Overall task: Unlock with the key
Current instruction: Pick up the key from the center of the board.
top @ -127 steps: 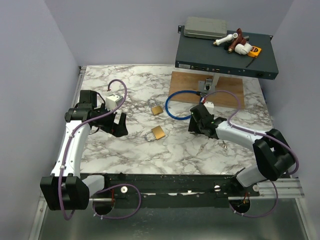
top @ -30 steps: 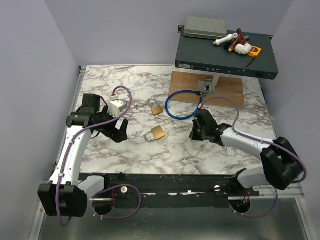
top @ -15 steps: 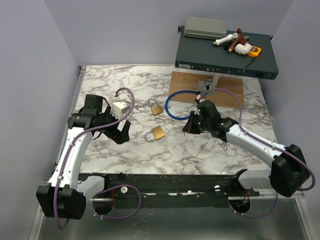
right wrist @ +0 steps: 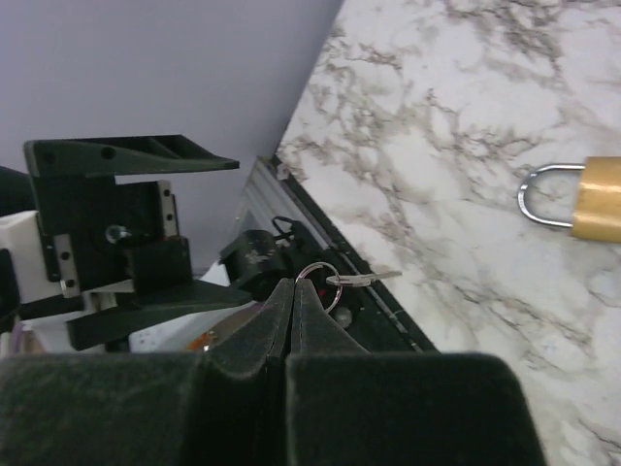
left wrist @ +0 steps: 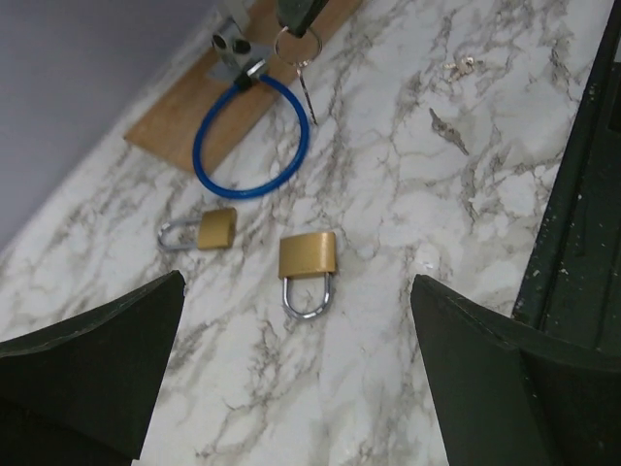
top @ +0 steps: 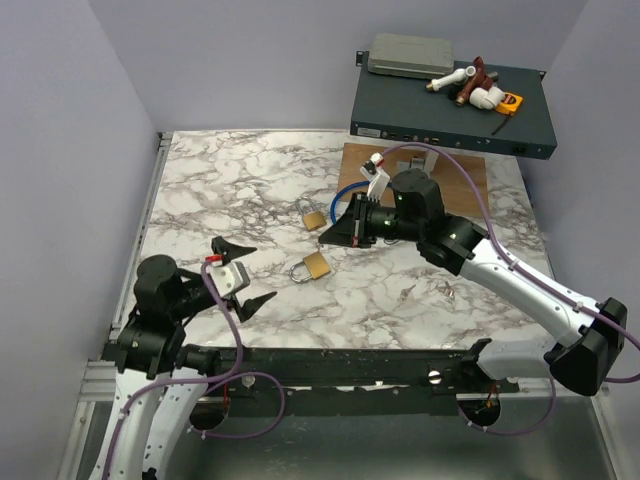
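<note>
step: key en route to lock | R gripper (right wrist: pixel 294 288) jaws pinch key (right wrist: pixel 361 279) by ring, dangling above bench (top: pixel 250 180) | L gripper (top: pixel 247 274) jaws spread, empty | next: L prob takes key from R gripper

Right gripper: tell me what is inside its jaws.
The right gripper pinches a key ring; the key dangles outside. The ring's clamped part is hidden in the grip.

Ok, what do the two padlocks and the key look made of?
Near padlock and far padlock: matte yellow bodies, likely brass; glossy silver shackles, probably steel. Key: thin, silvery-grey, some bare metal; too small to say more.
</note>
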Controlling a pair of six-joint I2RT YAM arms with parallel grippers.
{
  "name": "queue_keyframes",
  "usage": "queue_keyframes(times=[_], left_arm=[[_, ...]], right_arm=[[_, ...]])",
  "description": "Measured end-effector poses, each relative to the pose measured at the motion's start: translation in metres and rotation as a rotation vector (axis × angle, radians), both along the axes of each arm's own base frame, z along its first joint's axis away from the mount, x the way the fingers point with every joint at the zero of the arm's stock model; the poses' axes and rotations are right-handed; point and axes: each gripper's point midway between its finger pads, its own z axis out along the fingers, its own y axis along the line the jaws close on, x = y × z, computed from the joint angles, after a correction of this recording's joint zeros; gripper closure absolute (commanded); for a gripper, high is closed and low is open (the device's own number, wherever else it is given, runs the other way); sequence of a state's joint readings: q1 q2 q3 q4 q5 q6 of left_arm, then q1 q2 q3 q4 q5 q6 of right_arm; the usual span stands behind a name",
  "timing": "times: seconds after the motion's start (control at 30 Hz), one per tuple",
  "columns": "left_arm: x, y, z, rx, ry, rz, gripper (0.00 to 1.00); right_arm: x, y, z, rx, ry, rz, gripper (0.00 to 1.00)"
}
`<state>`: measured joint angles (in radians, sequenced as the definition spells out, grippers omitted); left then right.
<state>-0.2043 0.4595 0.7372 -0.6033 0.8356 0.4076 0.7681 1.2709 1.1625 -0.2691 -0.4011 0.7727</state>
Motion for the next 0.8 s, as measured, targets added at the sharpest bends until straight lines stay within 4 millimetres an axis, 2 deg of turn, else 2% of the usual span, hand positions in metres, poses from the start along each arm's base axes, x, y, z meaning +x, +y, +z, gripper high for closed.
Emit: queue_keyframes(times=[0.13, 0.33, 0.47, 0.6, 0.7, 0.8], left_arm=[[-0.004, -0.005, 0.024, -0.076, -0.155, -0.019, 0.01], [0.0, -0.018, 0.04, -0.167, -0.167, -0.049, 0.01], [-0.006, -0.027, 0.049, -0.211, -0.174, -0.094, 0.02], [-0.008, -0.03, 0.06, -0.252, -0.178, -0.099, 0.18], [-0.009, -0.031, 0.065, -0.272, -0.175, -0.098, 0.36], [-0.009, -0.031, 0.065, -0.279, -0.163, -0.097, 0.64]], right_arm=[[-0.018, 0.017, 0.03, 0.069, -0.004, 0.042, 0.99], [-0.049, 0.052, 0.076, 0.158, -0.034, 0.125, 0.99], [-0.06, 0.073, 0.085, 0.177, -0.038, 0.153, 0.99], [-0.064, 0.085, 0.079, 0.17, -0.025, 0.16, 0.99], [-0.064, 0.09, 0.076, 0.167, -0.019, 0.16, 0.99], [-0.064, 0.093, 0.08, 0.177, -0.026, 0.156, 0.99]])
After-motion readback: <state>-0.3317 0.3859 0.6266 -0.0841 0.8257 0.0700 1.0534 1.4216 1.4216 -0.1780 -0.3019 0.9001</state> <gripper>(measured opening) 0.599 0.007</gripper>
